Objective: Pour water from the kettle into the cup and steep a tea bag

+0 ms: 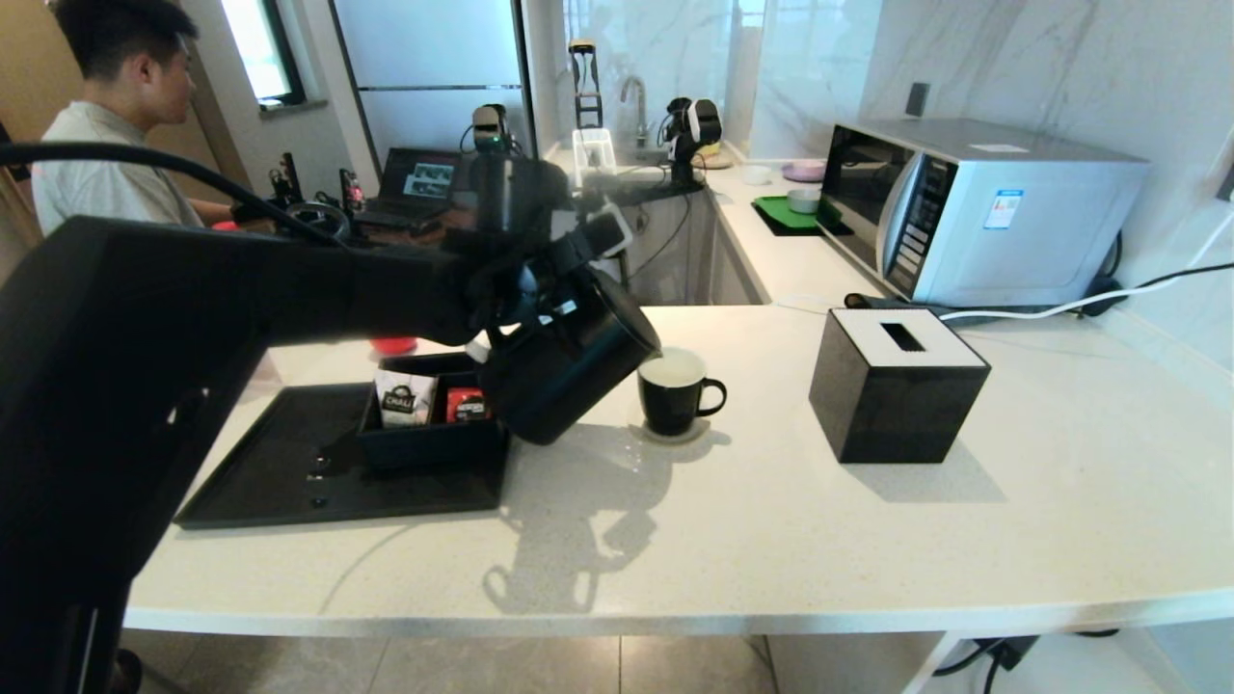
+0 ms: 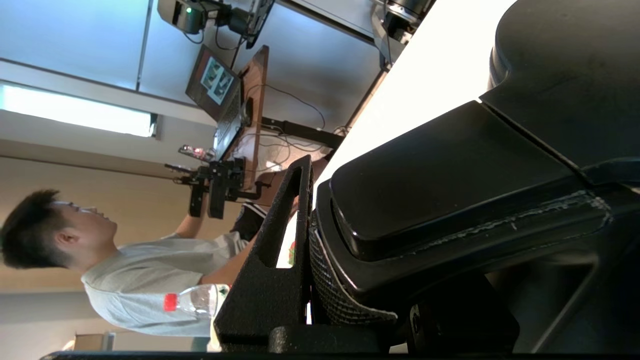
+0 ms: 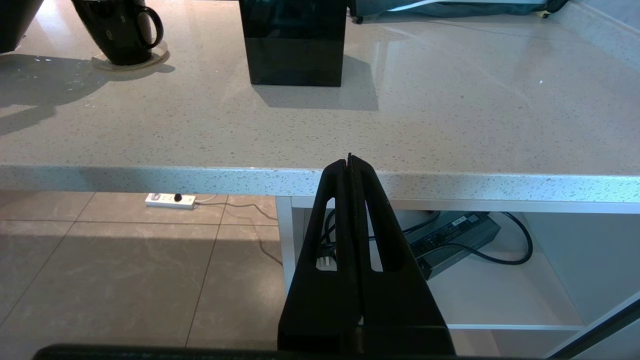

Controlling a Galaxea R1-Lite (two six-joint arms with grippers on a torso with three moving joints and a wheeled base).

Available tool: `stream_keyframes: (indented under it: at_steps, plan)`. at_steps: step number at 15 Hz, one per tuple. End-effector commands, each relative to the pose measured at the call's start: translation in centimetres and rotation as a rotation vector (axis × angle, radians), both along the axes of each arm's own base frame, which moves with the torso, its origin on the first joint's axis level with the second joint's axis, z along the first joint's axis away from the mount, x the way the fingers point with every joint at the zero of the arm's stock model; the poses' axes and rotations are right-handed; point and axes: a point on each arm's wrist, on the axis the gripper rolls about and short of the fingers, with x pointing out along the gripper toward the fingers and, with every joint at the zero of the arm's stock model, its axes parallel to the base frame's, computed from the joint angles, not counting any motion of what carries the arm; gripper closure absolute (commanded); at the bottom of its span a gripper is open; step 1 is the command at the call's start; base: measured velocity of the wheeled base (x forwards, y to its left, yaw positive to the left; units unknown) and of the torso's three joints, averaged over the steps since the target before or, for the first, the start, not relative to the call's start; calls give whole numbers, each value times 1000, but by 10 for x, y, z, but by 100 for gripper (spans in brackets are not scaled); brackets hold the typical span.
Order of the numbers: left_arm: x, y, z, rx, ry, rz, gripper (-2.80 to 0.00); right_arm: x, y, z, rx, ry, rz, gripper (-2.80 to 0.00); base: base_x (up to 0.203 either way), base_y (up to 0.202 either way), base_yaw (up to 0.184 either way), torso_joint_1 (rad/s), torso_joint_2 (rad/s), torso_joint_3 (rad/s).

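Left gripper (image 1: 540,289) clamped on the handle of the heavy, rigid kettle (image 1: 569,371), tipping its spout over the cup (image 1: 675,390); right gripper (image 3: 350,162) parked, closed empty

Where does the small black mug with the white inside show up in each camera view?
Head view: small black mug stands mid-counter, below the tilted matte black kettle's spout.
Left wrist view: not in it.
Right wrist view: mug at the upper left, on a pale coaster.
Shared landmark: black cube tissue box beside it.
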Motion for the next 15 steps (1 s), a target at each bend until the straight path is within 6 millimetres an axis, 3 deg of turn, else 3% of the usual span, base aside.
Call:
stream_keyframes:
  at_steps: [1, 15]
  plan:
    - [0, 0, 1, 4, -3, 2, 0, 0, 0, 0, 0, 1, -1, 0, 0, 0, 0, 0, 0, 0]
    - [-2, -2, 0, -6, -5, 2, 0, 0, 0, 0, -1, 1, -1, 0, 0, 0, 0, 0, 0, 0]
